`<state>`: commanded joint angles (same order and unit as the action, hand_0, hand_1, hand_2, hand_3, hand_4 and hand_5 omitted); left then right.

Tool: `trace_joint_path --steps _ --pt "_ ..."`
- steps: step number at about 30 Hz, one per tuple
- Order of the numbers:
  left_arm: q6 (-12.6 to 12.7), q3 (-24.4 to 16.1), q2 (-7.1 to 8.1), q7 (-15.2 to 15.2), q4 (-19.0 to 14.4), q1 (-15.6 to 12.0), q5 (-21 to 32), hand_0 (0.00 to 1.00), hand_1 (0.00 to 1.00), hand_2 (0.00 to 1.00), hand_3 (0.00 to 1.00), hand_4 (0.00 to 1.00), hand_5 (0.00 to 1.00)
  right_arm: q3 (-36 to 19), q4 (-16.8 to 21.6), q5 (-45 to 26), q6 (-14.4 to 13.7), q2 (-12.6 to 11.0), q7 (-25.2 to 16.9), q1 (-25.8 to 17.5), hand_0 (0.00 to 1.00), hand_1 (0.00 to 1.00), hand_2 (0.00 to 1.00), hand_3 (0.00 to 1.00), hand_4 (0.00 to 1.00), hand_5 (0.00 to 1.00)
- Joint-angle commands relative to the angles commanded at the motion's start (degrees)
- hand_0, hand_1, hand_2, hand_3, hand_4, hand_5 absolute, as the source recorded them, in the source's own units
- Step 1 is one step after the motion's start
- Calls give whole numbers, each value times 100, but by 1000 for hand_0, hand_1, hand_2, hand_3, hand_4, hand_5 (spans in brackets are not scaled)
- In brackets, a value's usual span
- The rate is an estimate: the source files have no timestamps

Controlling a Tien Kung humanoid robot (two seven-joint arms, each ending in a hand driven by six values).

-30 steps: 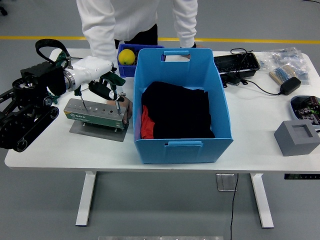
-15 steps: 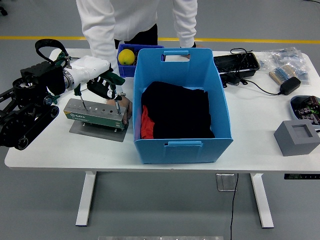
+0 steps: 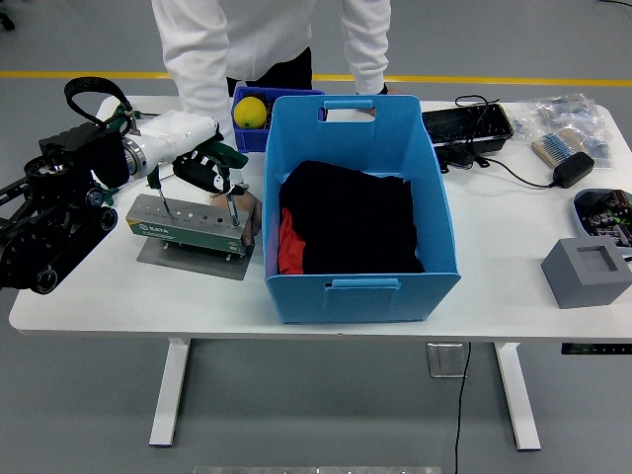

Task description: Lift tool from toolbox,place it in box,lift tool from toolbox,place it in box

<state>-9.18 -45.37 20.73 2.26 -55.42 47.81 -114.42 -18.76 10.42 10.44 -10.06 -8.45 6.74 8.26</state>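
Note:
The toolbox (image 3: 188,230) is a grey-green block on a metal plate at the table's left. Two screwdrivers stand upright in its holes, one at the left end (image 3: 159,195) and one at the right end (image 3: 230,204). My left hand (image 3: 205,168), white with dark fingers, hangs just above the block, its fingers curled around the dark green handle of the right screwdriver, whose shaft is still in its hole. A person's hand (image 3: 250,212) rests against the block's right end. The blue box (image 3: 434,202) stands right of the block, with black and red cloth inside.
The person in white stands at the far edge behind the toolbox. A small blue bin with a yellow ball (image 3: 250,111) sits behind my hand. On the right lie a black tray (image 3: 466,125), cables, a power adapter (image 3: 572,168) and a grey block (image 3: 587,272).
My left hand has shifted slightly left and back, staying over the toolbox. The right screwdriver still stands in its hole, and the person's hand has not moved.

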Motion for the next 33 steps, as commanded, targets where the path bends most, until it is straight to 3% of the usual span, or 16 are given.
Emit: trace_joint_path --steps 1,6,24,25,30,31,33 --pt "17 -1 2 13 4 2 35 215 52 86 97 998 613 0 0 -2 -1 0 0 1 672 645 719 574 779 679" --pt "112 -27 8 76 -4 -2 131 192 21 62 65 998 608 -3 -1 0 -1 0 1 0 671 645 719 573 780 679" --pt "611 -193 94 375 -79 12 493 174 2 38 42 998 606 -96 3 109 -11 15 30 -43 671 645 719 573 780 677" --pt "634 -207 98 384 -81 10 529 172 2 31 27 998 679 -100 3 115 -12 16 32 -46 671 645 719 573 780 678" --pt "700 -295 131 402 -112 16 630 172 2 31 27 998 679 -131 5 159 -18 21 41 -62 671 645 719 573 780 678" --pt "696 -320 146 399 -131 21 645 173 2 31 28 934 680 -129 6 154 -20 21 40 -66 671 645 719 573 780 679" --pt "683 -347 169 391 -159 32 658 173 2 31 28 934 680 -131 7 155 -22 21 40 -69 671 645 719 573 780 679"
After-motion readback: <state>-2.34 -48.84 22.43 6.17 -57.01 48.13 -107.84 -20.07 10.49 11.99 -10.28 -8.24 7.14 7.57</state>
